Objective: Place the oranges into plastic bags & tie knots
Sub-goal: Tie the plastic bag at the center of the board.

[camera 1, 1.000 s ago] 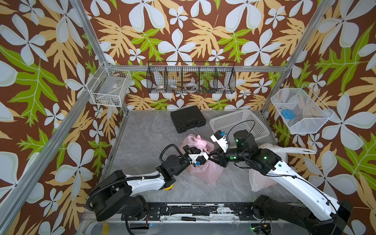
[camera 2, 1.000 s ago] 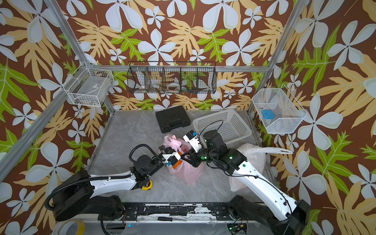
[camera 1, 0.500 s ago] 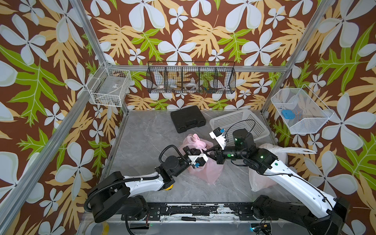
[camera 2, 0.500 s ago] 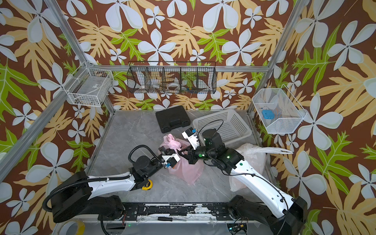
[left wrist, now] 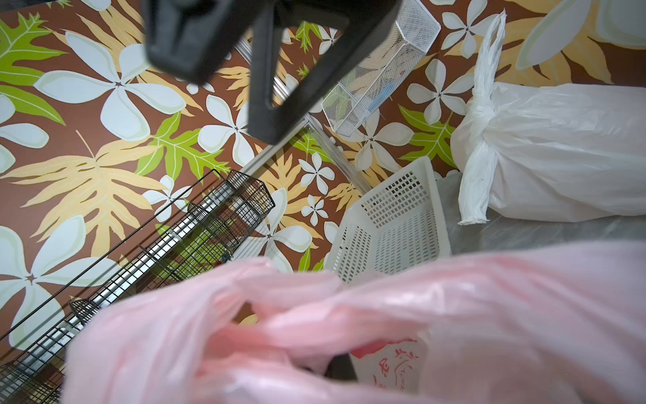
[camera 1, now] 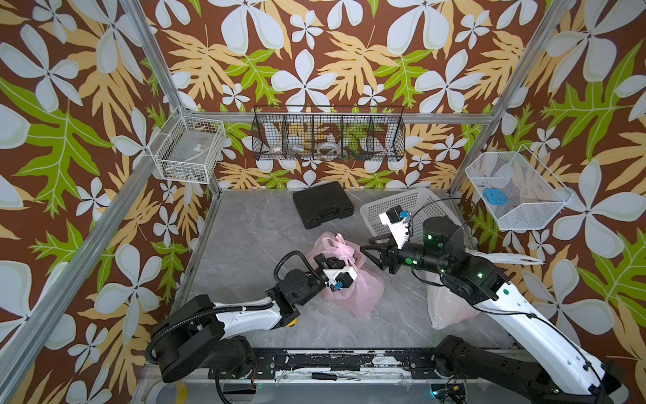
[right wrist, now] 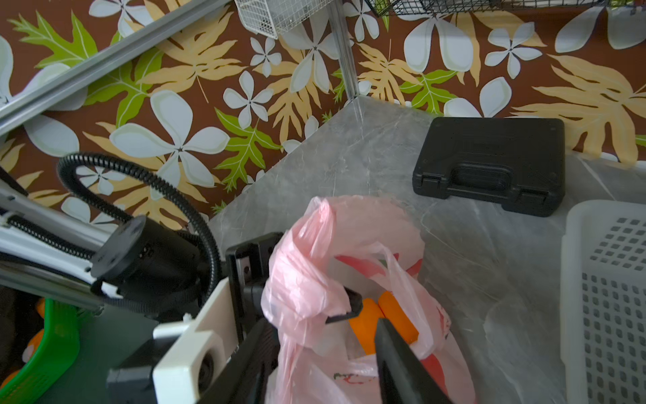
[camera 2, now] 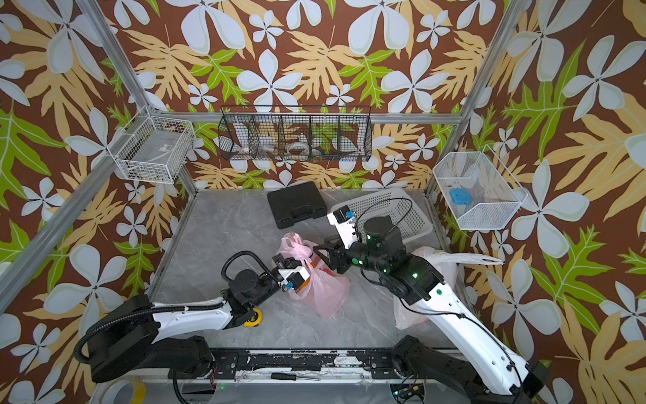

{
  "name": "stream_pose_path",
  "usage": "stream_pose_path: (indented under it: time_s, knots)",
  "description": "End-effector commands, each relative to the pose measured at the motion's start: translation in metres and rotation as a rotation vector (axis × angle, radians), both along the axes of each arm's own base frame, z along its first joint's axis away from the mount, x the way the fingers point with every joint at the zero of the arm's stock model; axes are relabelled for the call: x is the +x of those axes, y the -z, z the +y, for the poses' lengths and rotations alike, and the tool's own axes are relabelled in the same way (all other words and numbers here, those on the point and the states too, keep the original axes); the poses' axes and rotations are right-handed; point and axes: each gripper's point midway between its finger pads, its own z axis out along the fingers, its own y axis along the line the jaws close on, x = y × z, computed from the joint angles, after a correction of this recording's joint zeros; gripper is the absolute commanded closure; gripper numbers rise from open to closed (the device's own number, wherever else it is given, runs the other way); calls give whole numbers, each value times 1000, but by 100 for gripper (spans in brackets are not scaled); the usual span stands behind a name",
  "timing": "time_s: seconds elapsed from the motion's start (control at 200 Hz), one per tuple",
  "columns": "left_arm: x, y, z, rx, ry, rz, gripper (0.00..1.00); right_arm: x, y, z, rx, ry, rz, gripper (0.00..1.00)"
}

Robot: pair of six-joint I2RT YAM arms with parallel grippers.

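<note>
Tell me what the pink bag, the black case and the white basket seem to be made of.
Pink bag: thin plastic film, translucent, glossy and crinkled; colours inside show through it.
Black case: hard moulded plastic by the look, matte, with a recessed handle and latches formed in.
White basket: rigid plastic, probably moulded, smooth, with regular rows of slots in its walls.

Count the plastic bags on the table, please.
2. The pink bag lies in the middle of the table; the white bag lies at its right edge. No other shows.
</note>
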Motion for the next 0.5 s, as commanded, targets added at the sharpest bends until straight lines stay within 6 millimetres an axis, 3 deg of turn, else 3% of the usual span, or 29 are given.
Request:
stream_pose_path:
  time_s: [0.0,0.225,0.36,0.495]
  knots:
    - [1,-6,1,-10,-9,-26,100,22,-8,8,21,86,109,55]
    - [1,-7,1,-6,-14,-29,100,46,4,42,10,89,339,56]
    - [1,-7,1,-4,-16,-31,100,45,13,54,-2,67,405,46]
    - [1,-6,1,-1,-14,-34,100,43,21,63,-15,43,431,47]
